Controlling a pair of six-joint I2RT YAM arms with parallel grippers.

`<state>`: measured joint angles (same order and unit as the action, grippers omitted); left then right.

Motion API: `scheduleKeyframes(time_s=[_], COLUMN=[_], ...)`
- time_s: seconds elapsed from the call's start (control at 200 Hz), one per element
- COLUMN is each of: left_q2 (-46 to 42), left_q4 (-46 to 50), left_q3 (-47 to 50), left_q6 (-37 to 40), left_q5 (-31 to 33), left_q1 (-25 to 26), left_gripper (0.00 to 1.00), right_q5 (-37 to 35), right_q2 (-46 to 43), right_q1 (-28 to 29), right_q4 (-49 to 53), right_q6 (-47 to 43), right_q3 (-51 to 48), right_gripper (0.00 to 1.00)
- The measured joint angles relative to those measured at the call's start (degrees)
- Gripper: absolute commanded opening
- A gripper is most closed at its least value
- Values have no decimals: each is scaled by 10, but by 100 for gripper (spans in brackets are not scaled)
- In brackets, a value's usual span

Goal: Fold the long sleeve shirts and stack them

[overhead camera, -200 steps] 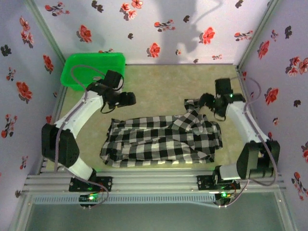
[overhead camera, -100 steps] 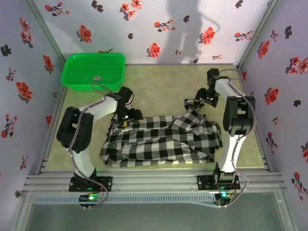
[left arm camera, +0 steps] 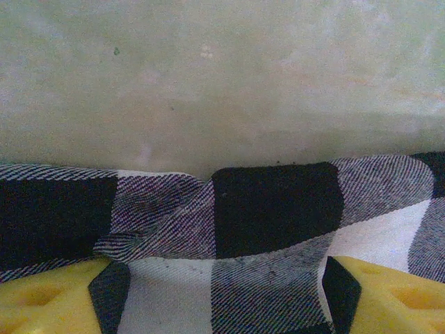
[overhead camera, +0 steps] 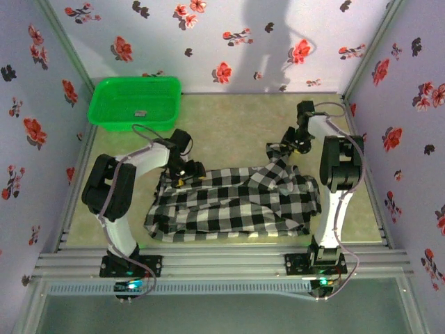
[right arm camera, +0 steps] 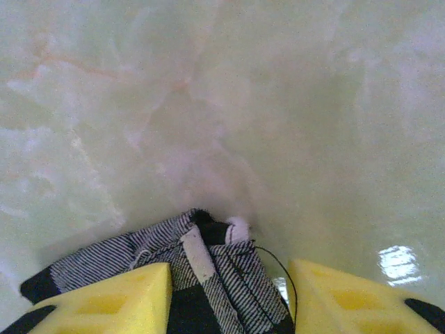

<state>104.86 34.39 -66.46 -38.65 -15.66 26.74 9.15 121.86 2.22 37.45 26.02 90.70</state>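
the checked shirt lies spread along the near half of the bench. the left gripper straddles its far left hem, jaws wide and nothing pinched. it should probably sink lower and catch both layers before closing. farther right, the right gripper stands narrower around a cuff, and i cannot tell whether it grips. lift both evenly, clear of the green basket at the far left corner.

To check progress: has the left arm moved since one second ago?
Yes. The left arm drew back from the basket toward the table's near side, and its tip now sits at the shirt's far edge.
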Motion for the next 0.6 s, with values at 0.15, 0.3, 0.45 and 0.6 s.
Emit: scheduleKeyframes(time_s=[0.15, 0.3, 0.45, 0.6], left_q2=[0, 0, 1, 7], left_q4=[-2, -2, -1, -1], left_q3=[1, 1, 1, -6], left_q6=[2, 2, 4, 9], left_q5=[0, 0, 0, 0], left_q1=[0, 0, 0, 0], left_gripper=[75, 75, 75, 75], right_q5=[9, 12, 14, 26], right_q2=[0, 0, 0, -6], right_q1=[0, -2, -7, -12], right_q4=[-16, -16, -6, 3], right_q6=[17, 23, 25, 25], right_q3=[1, 12, 47, 89], right_gripper=[17, 15, 14, 18])
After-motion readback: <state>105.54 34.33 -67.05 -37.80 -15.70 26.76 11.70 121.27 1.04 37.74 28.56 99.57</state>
